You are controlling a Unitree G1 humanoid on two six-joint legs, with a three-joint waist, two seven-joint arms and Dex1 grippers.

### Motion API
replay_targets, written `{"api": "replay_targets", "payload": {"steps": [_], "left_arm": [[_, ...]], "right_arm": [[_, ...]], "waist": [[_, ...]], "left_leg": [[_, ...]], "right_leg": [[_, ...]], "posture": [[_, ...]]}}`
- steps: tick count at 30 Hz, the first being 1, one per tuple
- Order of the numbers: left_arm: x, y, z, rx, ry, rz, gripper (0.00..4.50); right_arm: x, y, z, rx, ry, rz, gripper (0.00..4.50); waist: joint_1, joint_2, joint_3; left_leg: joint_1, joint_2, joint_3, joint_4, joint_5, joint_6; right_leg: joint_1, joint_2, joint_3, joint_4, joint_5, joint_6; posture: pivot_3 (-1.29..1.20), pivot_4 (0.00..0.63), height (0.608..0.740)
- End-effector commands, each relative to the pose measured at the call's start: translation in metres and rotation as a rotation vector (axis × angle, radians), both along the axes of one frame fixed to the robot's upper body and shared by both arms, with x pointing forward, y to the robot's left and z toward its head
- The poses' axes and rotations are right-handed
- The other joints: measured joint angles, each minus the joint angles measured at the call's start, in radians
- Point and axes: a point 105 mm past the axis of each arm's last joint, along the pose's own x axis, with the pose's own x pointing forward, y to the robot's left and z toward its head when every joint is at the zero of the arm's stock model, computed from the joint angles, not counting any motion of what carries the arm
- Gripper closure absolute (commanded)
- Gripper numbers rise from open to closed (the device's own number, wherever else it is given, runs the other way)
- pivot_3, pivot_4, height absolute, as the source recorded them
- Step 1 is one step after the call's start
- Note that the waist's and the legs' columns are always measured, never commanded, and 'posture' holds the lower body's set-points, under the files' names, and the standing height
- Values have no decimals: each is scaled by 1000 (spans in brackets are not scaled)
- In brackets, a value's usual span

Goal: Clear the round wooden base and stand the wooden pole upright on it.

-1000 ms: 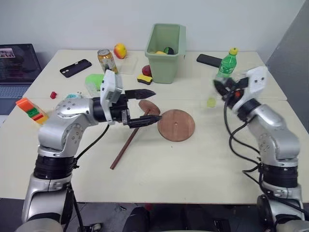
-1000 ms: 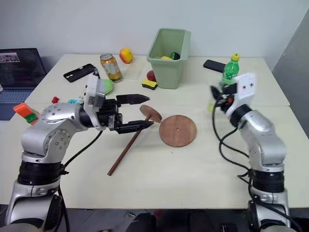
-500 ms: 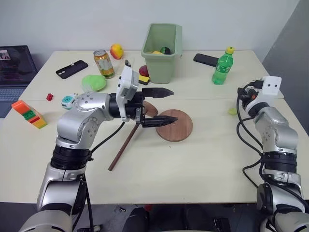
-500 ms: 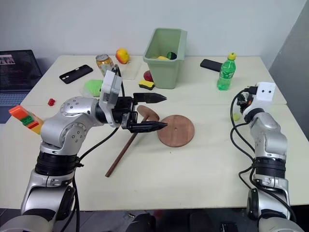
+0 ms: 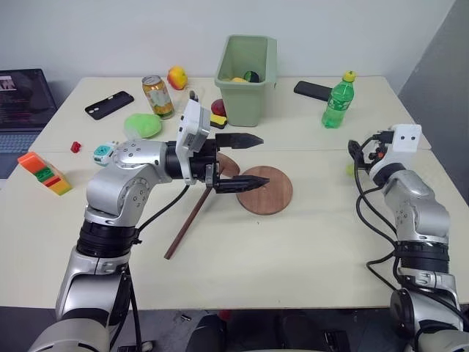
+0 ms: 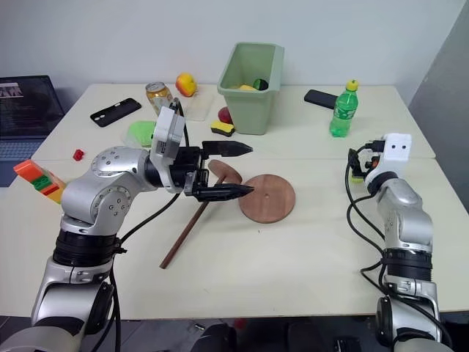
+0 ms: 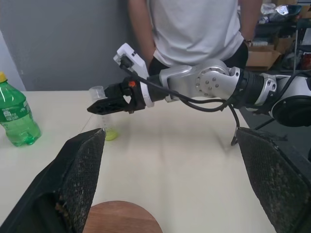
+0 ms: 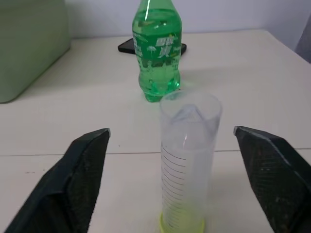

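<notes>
Left claw [image 5: 242, 160] open over base [image 5: 265, 191]; pole [image 5: 192, 220] lies just below it, running diagonally. Right claw [image 8: 170, 184] open, well apart.

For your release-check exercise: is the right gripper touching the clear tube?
Apart. The right wrist view shows the clear tube standing on the table between the right gripper's wide-open fingers, table visible on both sides.

Round wooden base [image 5: 265, 190]: smooth, matt reddish wood. Measuring tube [image 8: 188, 160]: clear plastic, yellow foot. Green bottle [image 8: 157, 51]: glossy translucent plastic.
</notes>
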Motion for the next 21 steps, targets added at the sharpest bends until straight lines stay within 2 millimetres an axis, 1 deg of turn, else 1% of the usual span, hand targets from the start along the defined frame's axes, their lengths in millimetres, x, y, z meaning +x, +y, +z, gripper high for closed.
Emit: {"api": "replay_targets", "payload": {"steps": [1,5,6,8,9,11,12,13,14,15,17,19,21], "left_arm": [[1,7,12,6,-47,12,0],[5,17,18,14,-20,45,0],[10,24,24,-7,15,78,0],[18,33,34,-44,74,132,0],[27,40,37,-46,97,186,0],[45,54,33,28,105,316,0],[57,63,26,97,134,401,0],[63,70,21,142,155,455,0],[67,74,18,175,157,481,0],[68,75,17,184,205,478,0],[73,77,8,264,295,509,0],[77,78,3,300,338,518,0],[74,77,-18,409,397,485,0]], "right_arm": [[-16,-4,31,-24,-99,-4,32],[-31,2,56,-46,-168,27,32],[-38,8,66,-58,-197,55,32],[-48,16,78,-75,-231,96,32],[-54,23,83,-94,-244,130,32],[-65,46,88,-127,-249,266,32],[-71,60,86,-120,-240,356,32],[-76,69,85,-112,-232,413,32],[-80,78,83,-95,-220,473,32],[-85,87,79,-91,-203,540,32],[-101,110,61,-83,-128,724,32],[-111,121,49,-87,-80,819,32],[-128,135,28,-90,-3,951,32]], "waist": [[1,0,0],[1,0,0],[1,0,0],[2,0,0],[2,0,0],[1,0,0],[0,0,0],[-1,0,0],[-2,0,0],[-1,0,0],[2,0,0],[6,-1,1],[8,-1,1]], "left_leg": [[0,0,0,0,0,0],[0,0,0,0,0,0],[0,0,0,0,0,0],[-1,0,-1,0,0,0],[-1,0,-1,0,0,0],[0,0,-1,0,0,0],[0,0,-1,0,0,0],[0,0,-1,0,0,0],[0,0,-2,0,0,0],[1,0,-2,0,0,0],[0,0,-2,0,0,0],[-1,-1,-3,0,0,0],[-2,-1,-3,0,0,0]], "right_leg": [[0,0,0,0,0,0],[0,0,0,0,0,0],[0,0,0,0,0,0],[0,0,0,0,0,0],[0,0,0,0,0,0],[0,0,-1,0,0,0],[0,0,-1,0,0,0],[0,0,-1,0,0,0],[0,1,-1,0,0,0],[0,1,-1,0,0,0],[0,0,-1,0,0,0],[0,0,-2,-1,0,0],[0,0,-3,-1,0,0]], "posture": [[0,150,740],[0,150,740],[0,150,740],[0,150,740],[0,150,740],[0,150,740],[0,150,740],[0,150,740],[0,150,740],[0,150,740],[0,150,740],[0,150,740],[0,150,740]]}}
